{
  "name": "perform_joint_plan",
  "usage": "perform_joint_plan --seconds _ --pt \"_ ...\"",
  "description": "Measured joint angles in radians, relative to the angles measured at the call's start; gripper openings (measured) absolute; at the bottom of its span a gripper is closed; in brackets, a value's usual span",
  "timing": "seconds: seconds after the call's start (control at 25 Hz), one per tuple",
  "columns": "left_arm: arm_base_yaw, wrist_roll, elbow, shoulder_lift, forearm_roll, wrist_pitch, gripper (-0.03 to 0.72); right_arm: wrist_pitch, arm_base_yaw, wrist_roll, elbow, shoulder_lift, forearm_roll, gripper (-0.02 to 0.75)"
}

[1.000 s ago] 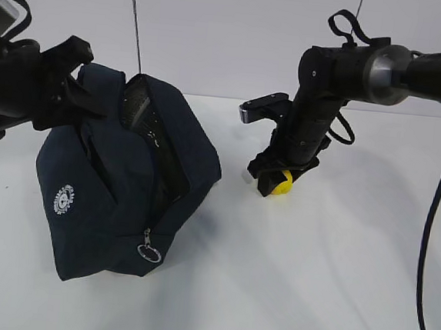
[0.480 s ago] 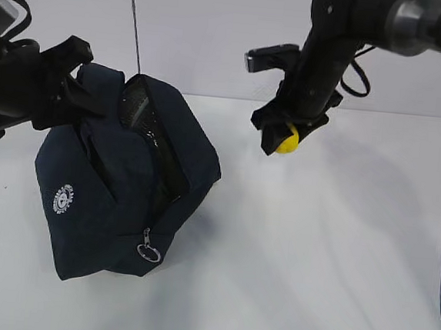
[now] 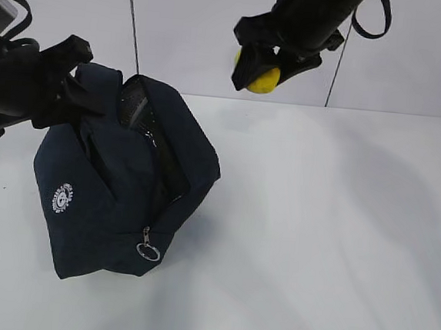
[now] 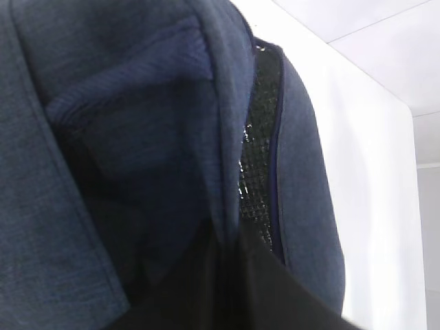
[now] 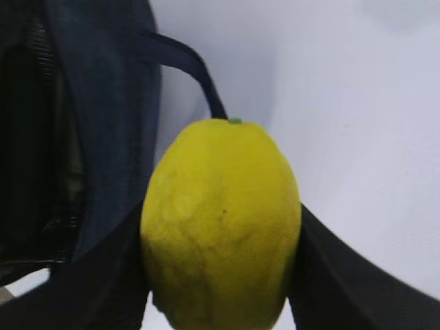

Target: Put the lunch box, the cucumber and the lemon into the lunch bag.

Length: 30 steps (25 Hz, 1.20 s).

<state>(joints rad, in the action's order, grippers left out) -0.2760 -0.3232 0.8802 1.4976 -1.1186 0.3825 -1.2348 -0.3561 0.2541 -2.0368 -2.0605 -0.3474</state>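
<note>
White tabletop (image 3: 329, 244) and pale wall form the setting. Lemon (image 3: 260, 79), held high above the surface, is clamped across its short axis between the fingers of the right gripper (image 3: 263, 70), long axis roughly along the fingers. Lunch bag (image 3: 117, 195) lies below and to the left of the lemon, its unzipped mouth facing up and rightward; the coming move appears to be a leftward carry and descent into that mouth. Left gripper (image 3: 62, 82) grips the bag's upper edge at the opening, its fingers closed on fabric, apparently holding the mouth open. Lunch box and cucumber are not visible.
</note>
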Motion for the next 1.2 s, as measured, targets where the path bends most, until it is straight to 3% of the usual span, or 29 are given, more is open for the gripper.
perform_joint_plan --seconds 0.44,0.72,0.96,1.2 --pt "0.000 0.000 0.000 0.000 0.000 0.000 0.007 0.011 -0.224 -0.014 -0.002 -0.015 -0.019 0.435" --pt "0.000 0.000 0.000 0.000 0.000 0.000 0.007 0.079 -0.235 -0.014 -0.002 -0.104 -0.035 0.447" --pt "0.000 0.000 0.000 0.000 0.000 0.002 0.007 0.124 -0.236 0.015 -0.002 -0.133 -0.050 0.614" --pt "0.000 0.000 0.000 0.000 0.000 0.010 0.007 0.096 -0.236 0.036 -0.028 -0.133 -0.030 0.636"
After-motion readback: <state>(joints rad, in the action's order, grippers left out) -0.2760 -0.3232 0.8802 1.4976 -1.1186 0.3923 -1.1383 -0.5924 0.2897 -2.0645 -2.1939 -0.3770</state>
